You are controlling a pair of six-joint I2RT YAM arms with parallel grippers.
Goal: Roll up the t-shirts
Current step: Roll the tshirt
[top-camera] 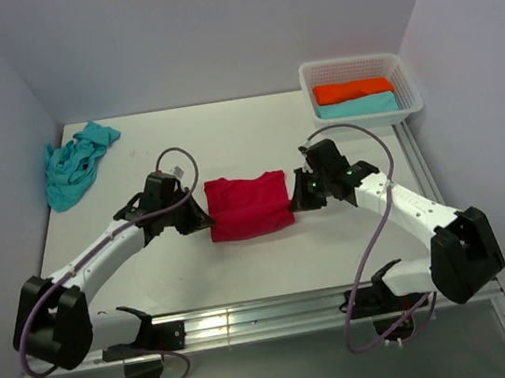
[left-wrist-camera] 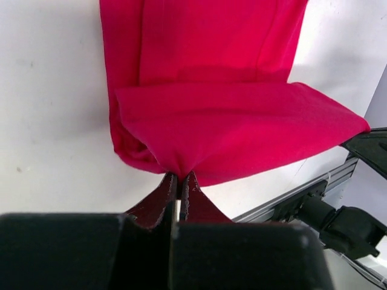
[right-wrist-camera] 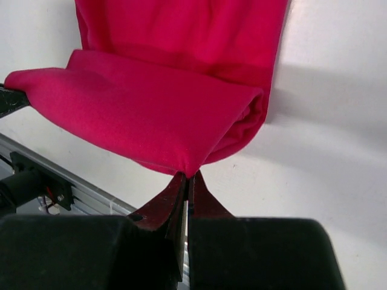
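Observation:
A crimson-red t-shirt (top-camera: 248, 205) lies folded in the middle of the table. My left gripper (top-camera: 206, 222) is shut on its near left corner (left-wrist-camera: 179, 173). My right gripper (top-camera: 293, 204) is shut on its near right corner (right-wrist-camera: 188, 171). Both hold the near fold lifted and turned over the rest of the shirt (left-wrist-camera: 242, 121) (right-wrist-camera: 151, 115). A crumpled turquoise t-shirt (top-camera: 75, 164) lies at the far left. An orange t-shirt (top-camera: 352, 89) and a turquoise t-shirt (top-camera: 359, 106) lie folded in the white basket (top-camera: 409, 82).
The white perforated basket stands at the table's far right corner. A metal rail (top-camera: 252, 319) runs along the near edge, between the arm bases. Grey walls close in the left, back and right sides.

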